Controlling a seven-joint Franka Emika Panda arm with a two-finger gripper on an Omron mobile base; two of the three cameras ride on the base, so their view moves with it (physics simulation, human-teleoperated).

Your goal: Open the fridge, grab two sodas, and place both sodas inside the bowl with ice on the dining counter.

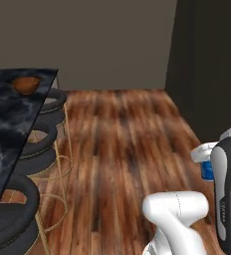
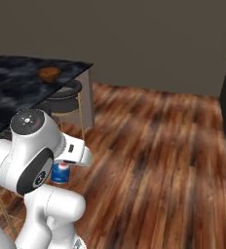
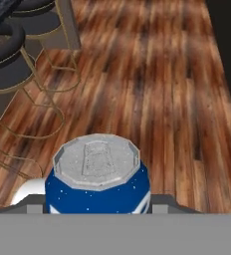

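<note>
We've got the blue soda pinched in the gripper, but the bowl is far off, so bumping those stools could shake it loose.

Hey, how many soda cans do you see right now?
1. A blue can sits in the hand, carried low over the wood floor, with the stools to the left. A second can may be out of sight.
</note>
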